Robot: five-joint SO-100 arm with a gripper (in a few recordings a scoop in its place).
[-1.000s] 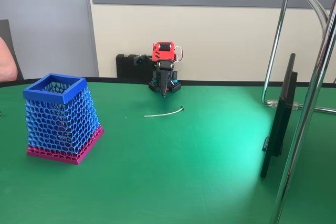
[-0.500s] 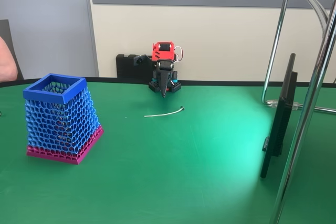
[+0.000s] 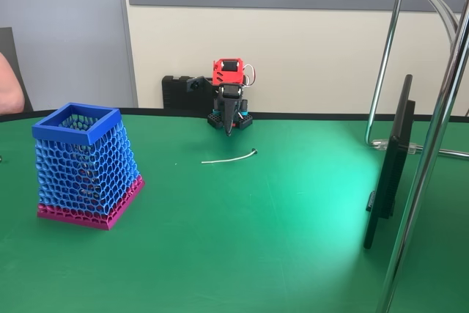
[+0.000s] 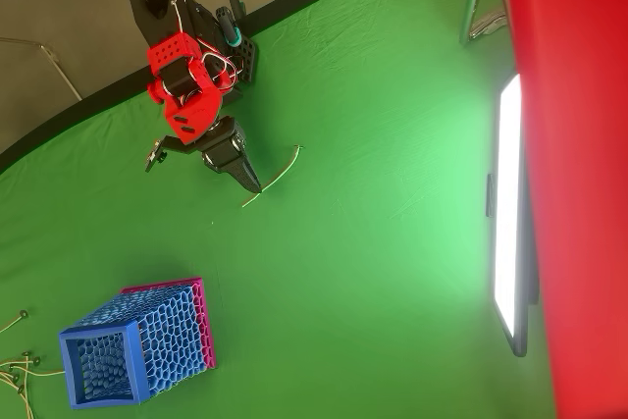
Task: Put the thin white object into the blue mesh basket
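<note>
The thin white object (image 3: 229, 157) lies flat on the green table, a slightly curved strand with a dark tip at its right end; from above the thin white object (image 4: 275, 179) runs diagonally. My gripper (image 3: 230, 128) hangs pointing down behind it, fingers together and holding nothing. In the overhead view the gripper (image 4: 253, 183) tip sits behind the strand's middle. The blue mesh basket (image 3: 77, 124) stands upright at the left on its magenta base, well apart from the strand. The overhead view shows the basket (image 4: 98, 370) at the lower left, open mouth visible.
A thin dark screen (image 3: 388, 166) stands on edge at the right, next to chrome stand poles (image 3: 429, 159). A tiny white speck (image 3: 175, 164) lies left of the strand. A person's arm (image 3: 9, 86) shows at the left edge. Thin wires (image 4: 15, 365) lie beside the basket.
</note>
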